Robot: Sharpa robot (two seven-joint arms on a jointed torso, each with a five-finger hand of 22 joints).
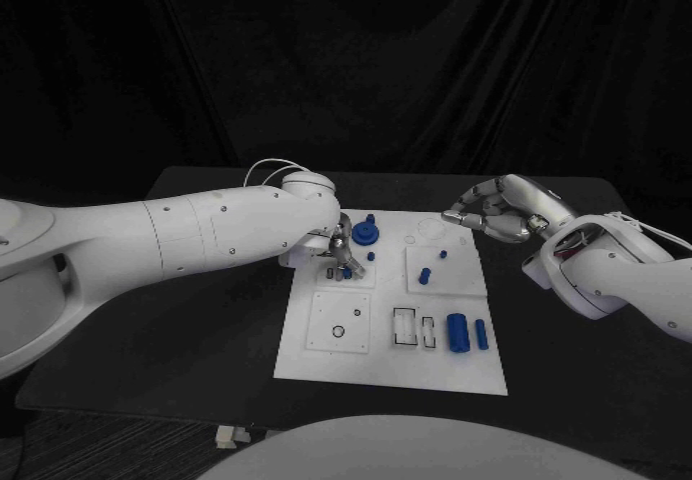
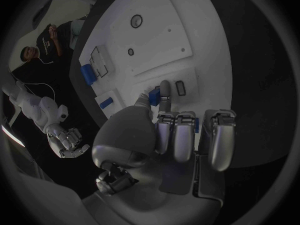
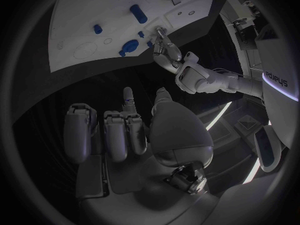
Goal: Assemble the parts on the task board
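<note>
Task board (image 1: 389,340): white plate, centre of the black table (image 1: 173,340), long side running away from the robot.

Left hand (image 1: 335,250) is low over the board's far left part. Fingertips (image 2: 165,87) point down at the surface next to a small dark-framed rectangular slot (image 2: 181,88); a small blue part (image 2: 154,93) sits right at the thumb and extended finger. Cannot tell whether it is actually pinched or only touched. Remaining fingers are curled in toward the palm. The left forearm (image 1: 188,235) crosses the table's left side and hides the board's far left corner.

Just beside this hand stands a round blue piece with a peg behind it (image 1: 366,232). Further parts: small blue peg (image 1: 372,256), blue block (image 1: 428,274), small blue stud (image 1: 443,252), large blue cylinder (image 1: 457,332) with a slimmer blue bar (image 1: 480,335) beside it near the right edge. Two white rectangular recesses (image 1: 405,327) lie left of the cylinder; a black ring (image 1: 339,331) sits on the near left panel.

Right hand (image 1: 495,212) is raised off the board's far right corner, well apart from the parts, fingers curled inward, holding nothing.
</note>
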